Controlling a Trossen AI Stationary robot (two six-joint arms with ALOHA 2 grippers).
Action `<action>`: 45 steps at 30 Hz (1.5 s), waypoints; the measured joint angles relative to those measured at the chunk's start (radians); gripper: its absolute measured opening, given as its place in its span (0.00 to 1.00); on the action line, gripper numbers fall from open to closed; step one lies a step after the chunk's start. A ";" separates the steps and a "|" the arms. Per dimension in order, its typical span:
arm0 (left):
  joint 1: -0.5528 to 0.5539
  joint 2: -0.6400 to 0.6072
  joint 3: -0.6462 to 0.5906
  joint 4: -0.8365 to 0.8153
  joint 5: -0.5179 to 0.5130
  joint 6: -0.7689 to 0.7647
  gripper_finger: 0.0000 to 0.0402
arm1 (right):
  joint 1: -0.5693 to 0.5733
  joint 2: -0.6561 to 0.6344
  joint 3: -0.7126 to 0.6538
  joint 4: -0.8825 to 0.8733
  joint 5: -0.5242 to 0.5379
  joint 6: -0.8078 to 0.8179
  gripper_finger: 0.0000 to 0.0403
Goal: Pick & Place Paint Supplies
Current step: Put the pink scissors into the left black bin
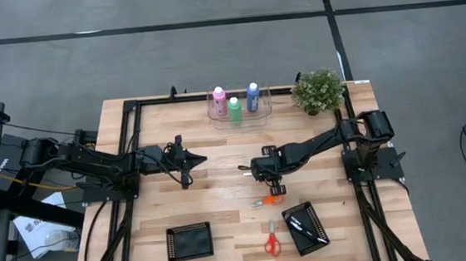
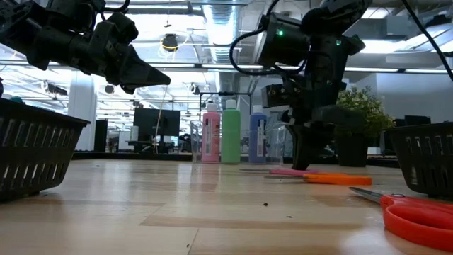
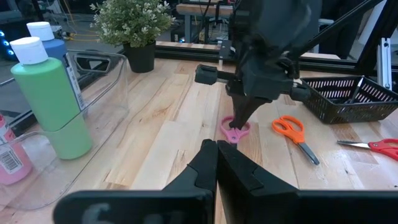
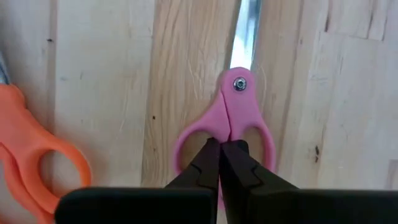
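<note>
Three white-capped paint bottles, pink [image 1: 219, 98], green [image 1: 234, 108] and blue [image 1: 253, 95], stand upright in a clear tray [image 1: 265, 111] near the table's far edge. No brush shows plainly. My left gripper [image 1: 200, 159] hangs shut above the table's middle left, touching nothing. My right gripper [image 4: 220, 144] is shut and points down at pink scissors [image 4: 239, 84], which lie flat on the table's middle. Its tips stand where the two handle loops meet. My right gripper comes from above, pointing down, with its shut fingertips [image 4: 208, 155] at the pink scissors' handle [image 4: 186, 134], in the notch between the two loops. The scissors lie flat on the wood [image 3: 231, 132]. I cannot tell whether the tips touch them.
Orange scissors [image 1: 269, 200] lie just nearer than the pink ones, and red scissors [image 1: 271, 238] near the front edge. Two black mesh baskets [image 1: 189, 241] [image 1: 306, 227] sit at the near side. A potted plant [image 1: 317, 90] stands right of the tray.
</note>
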 joint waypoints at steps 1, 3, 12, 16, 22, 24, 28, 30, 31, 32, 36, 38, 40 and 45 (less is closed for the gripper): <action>0.000 0.000 0.000 0.000 0.000 0.000 0.00 | 0.006 0.001 0.008 -0.009 0.011 0.000 0.00; 0.000 0.000 0.000 0.000 0.000 0.000 0.00 | 0.019 0.004 0.027 -0.028 0.030 0.000 0.00; 0.000 0.000 0.000 0.000 0.000 0.000 0.00 | 0.069 0.006 0.084 -0.049 0.080 -0.010 0.00; 0.000 0.000 0.000 0.000 0.000 0.000 0.00 | 0.079 0.005 0.103 -0.048 0.086 -0.013 0.00; 0.000 0.000 0.000 0.000 0.000 0.000 0.00 | 0.084 0.003 0.156 -0.071 -0.012 -0.077 0.00; 0.000 0.000 0.000 0.000 0.000 0.000 0.00 | 0.087 0.003 0.173 -0.070 -0.036 -0.111 0.02; 0.000 0.000 0.000 0.000 0.000 0.000 0.00 | 0.088 0.009 0.179 -0.076 -0.075 -0.183 0.13; 0.000 0.000 0.000 0.000 0.000 0.000 0.00 | 0.088 0.011 0.177 -0.084 -0.083 -0.194 0.21; 0.000 0.000 0.000 0.000 0.000 0.000 0.00 | 0.088 0.010 0.177 -0.074 -0.082 -0.198 0.25; 0.000 0.000 0.000 0.000 0.000 0.000 0.00 | 0.087 0.012 0.178 -0.066 -0.081 -0.205 0.29; 0.000 0.000 0.000 0.000 0.000 0.000 0.00 | 0.074 0.028 0.177 -0.050 -0.079 -0.210 0.45; 0.000 0.000 0.000 0.000 0.000 0.000 0.00 | 0.065 0.042 0.181 -0.031 -0.078 -0.213 0.49; 0.000 0.000 0.000 0.000 0.000 0.000 0.00 | 0.056 0.075 0.180 -0.015 -0.078 -0.218 0.51; 0.000 0.000 0.000 0.000 0.000 0.000 0.00 | 0.036 0.136 0.186 -0.017 -0.085 -0.233 0.48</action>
